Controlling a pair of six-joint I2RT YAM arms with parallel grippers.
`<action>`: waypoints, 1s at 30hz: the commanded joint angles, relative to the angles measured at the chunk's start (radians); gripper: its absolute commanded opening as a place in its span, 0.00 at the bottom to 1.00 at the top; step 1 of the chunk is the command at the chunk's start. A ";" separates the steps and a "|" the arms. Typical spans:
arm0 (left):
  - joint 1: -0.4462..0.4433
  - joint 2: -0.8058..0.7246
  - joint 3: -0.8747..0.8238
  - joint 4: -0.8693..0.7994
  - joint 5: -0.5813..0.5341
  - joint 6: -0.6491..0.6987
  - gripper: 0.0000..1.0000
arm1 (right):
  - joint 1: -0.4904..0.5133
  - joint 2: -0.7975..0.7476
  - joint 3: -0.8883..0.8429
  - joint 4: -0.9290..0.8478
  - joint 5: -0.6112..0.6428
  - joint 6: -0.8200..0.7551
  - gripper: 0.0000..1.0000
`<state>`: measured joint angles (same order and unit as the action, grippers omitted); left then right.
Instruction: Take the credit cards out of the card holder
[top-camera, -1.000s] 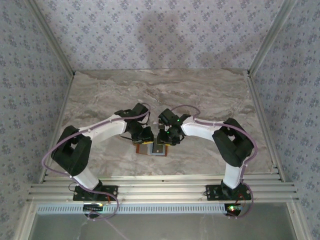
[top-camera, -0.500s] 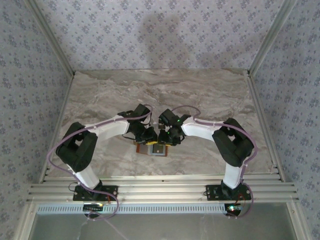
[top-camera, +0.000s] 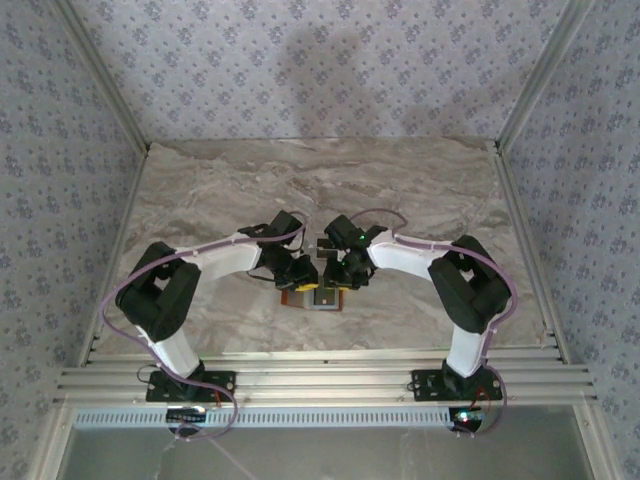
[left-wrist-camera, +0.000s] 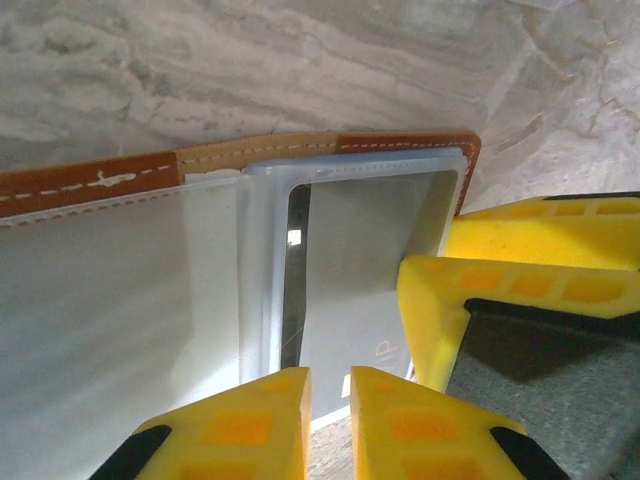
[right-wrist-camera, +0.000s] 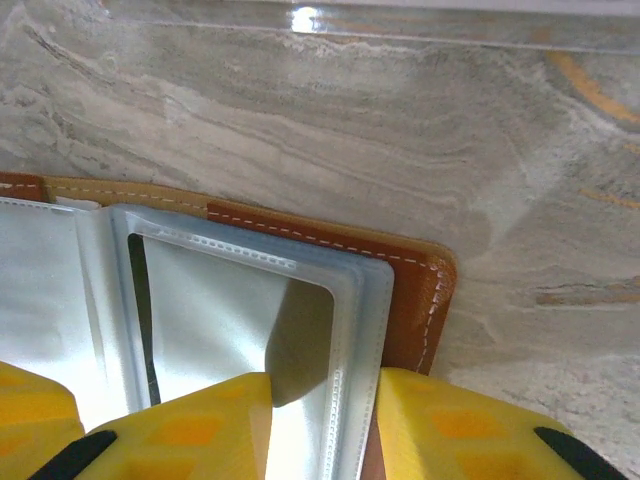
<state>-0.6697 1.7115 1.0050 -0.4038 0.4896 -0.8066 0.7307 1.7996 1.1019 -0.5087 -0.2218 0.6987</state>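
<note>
Widest first: the marble table (top-camera: 420, 190) holds the whole scene, and the 2 arms are bunched together at its middle. The left arm (top-camera: 215, 260) has swung inward over the last second, its elbow pulling toward the centre, while the right arm (top-camera: 420, 262) has barely shifted. Between them the card holder (top-camera: 322, 301) lies open and flat on the table, a little to the right of its spot 1 second ago, orange-brown edge up top and pale lining showing. In tight now: the left gripper (top-camera: 303, 282) has closed the distance and sits right beside the right gripper (top-camera: 338, 283), both over the holder. From the left wrist, the card holder (left-wrist-camera: 100, 180) spreads wide, and the left gripper (left-wrist-camera: 330, 410) has its 2 yellow fingers drawn nearly together at the holder's near edge, just a slit between them; I cannot tell whether anything is pinched there. A yellow finger (left-wrist-camera: 480, 290) of the right gripper rests just beside the pocket. From the right wrist, the right gripper (right-wrist-camera: 325, 420) stands apart, straddling the stitched outer edge of the clear pocket on the card holder (right-wrist-camera: 410, 290). Smallest of all, a credit card (left-wrist-camera: 370, 250), grey behind the window, lies inside that pocket.
</note>
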 joint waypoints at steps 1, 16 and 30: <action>-0.009 0.016 0.006 -0.003 -0.007 -0.004 0.17 | -0.006 -0.013 -0.003 -0.058 0.039 -0.015 0.35; -0.017 0.082 0.056 -0.059 -0.033 0.046 0.16 | 0.001 -0.030 -0.026 0.000 -0.005 0.012 0.40; -0.061 0.100 0.145 -0.215 -0.162 0.123 0.17 | 0.001 -0.039 -0.034 -0.007 0.000 0.011 0.40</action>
<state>-0.7227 1.7901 1.1297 -0.5617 0.3500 -0.7158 0.7307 1.7840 1.0855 -0.4965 -0.2249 0.6956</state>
